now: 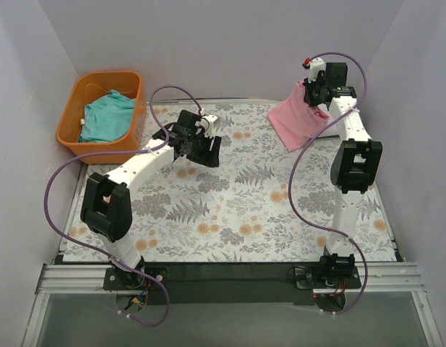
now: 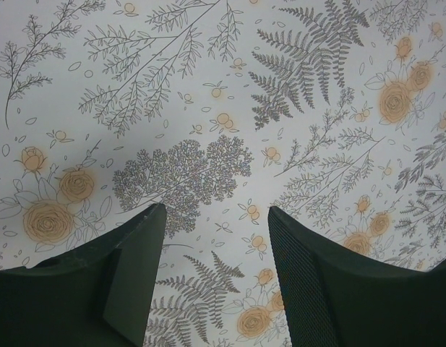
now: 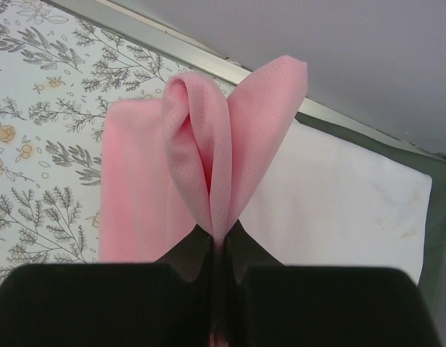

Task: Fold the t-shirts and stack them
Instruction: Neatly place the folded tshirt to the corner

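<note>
Pink shirt (image 1: 301, 119) far right of basket (image 1: 67, 137), top fold lifted and pinched between pressed-together right fingers (image 3: 194, 253), rest draped on bench (image 1: 230, 217), white shirt (image 3: 345, 210) flat partly beneath it. Teal shirt (image 1: 107, 119) crumpled inside basket. Left fingers (image 2: 144, 249) spread wide, holding nothing, above bench just right of basket.

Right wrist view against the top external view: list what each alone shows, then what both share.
Right wrist only: most of a white t-shirt lying flat on the table. Top external only: the orange basket holding the teal t-shirt, and the open left gripper. Both: the pink t-shirt pinched in the shut right gripper, over the floral table cloth, and part of the white t-shirt.
</note>
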